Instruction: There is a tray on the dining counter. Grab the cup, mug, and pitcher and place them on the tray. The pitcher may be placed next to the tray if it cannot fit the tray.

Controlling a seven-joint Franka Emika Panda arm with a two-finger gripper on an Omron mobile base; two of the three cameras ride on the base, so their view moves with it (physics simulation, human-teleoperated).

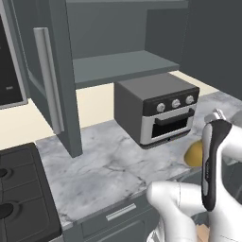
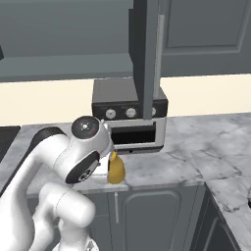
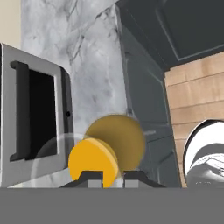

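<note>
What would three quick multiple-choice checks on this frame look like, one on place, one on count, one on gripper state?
1. Where does the pitcher stand?
A. on the marble worktop, near its front edge, in front of the toaster oven
B. on the stove
C. on the cabinet shelf

2. How many knobs does the toaster oven's front show?
A. one
B. three
C. five

3. What is the gripper doing?
A. open wide above the stove
B. shut on nothing
C. closed on the pitcher's neck

Answers: 1 A, the yellow body sits on marble ahead of the oven in both base views. 2 B, three knobs sit in a row in the left base view. 3 C, the hand view shows the two fingertips tight on either side of the yellow top.
</note>
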